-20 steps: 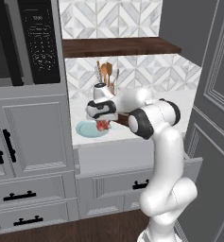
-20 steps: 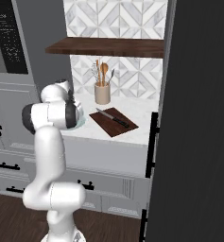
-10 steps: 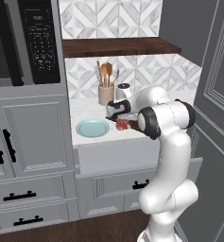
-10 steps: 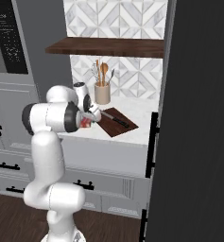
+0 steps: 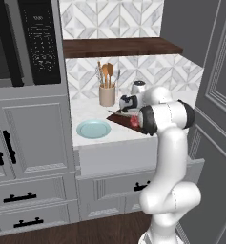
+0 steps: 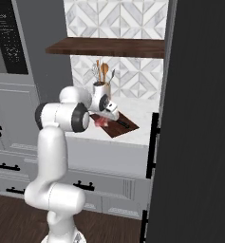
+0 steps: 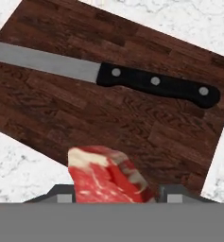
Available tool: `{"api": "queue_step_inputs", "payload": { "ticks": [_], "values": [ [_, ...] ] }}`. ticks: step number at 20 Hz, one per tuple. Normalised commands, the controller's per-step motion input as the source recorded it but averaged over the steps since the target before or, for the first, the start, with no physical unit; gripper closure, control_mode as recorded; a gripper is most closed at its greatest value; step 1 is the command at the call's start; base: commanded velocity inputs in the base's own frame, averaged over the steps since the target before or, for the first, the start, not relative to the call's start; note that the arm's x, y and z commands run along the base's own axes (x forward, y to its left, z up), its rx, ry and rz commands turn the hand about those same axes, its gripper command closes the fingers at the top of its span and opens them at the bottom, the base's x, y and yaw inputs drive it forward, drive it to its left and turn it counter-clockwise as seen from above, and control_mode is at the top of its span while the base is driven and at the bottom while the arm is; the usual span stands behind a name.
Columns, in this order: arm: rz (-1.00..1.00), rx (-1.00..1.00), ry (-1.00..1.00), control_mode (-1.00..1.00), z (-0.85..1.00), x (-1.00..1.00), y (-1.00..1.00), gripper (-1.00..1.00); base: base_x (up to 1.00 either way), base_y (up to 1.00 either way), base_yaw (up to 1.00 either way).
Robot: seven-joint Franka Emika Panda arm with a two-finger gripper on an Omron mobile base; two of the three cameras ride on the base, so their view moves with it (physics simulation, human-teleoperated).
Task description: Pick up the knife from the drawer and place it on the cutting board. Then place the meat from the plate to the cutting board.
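Left base view: plate (image 5: 94, 128) sits bare on the worktop (image 5: 86, 114). Right base view: end effector (image 6: 102, 121) hovers over the cutting board (image 6: 121, 129). Hand view: it's clamped on the meat (image 7: 108, 176), knife (image 7: 104, 73) lying flat on the board.

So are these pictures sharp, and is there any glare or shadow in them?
Hand view: crisp; the knife, cutting board grain and meat are clear, without glare or shadow. Left base view: soft and slightly blurry, evenly lit, plate without highlights. Right base view: equally soft, with a dark panel down its right side.
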Motion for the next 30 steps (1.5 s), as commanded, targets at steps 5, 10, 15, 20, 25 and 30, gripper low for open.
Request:
{"api": "queue_step_inputs", "payload": {
  "ticks": [5,10,15,20,25,30],
  "values": [
    [0.00,0.00,0.00,-1.00,-0.53,0.04,-0.11,1.00,0.00,0.00,0.00],
    [0.00,0.00,0.00,-1.00,-0.40,0.27,-0.12,1.00,0.00,0.00,0.00],
    [0.00,0.00,0.00,-1.00,-0.36,0.37,-0.15,1.00,0.00,0.00,0.00],
    [0.00,0.00,0.00,-1.00,-0.18,0.42,-0.25,1.00,0.00,0.00,0.00],
    [0.00,0.00,0.00,-1.00,-0.34,0.18,-0.15,-1.00,0.00,0.00,0.00],
    [0.00,0.00,0.00,-1.00,-0.19,0.00,0.00,-1.00,0.00,0.00,0.00]
  ]
}}
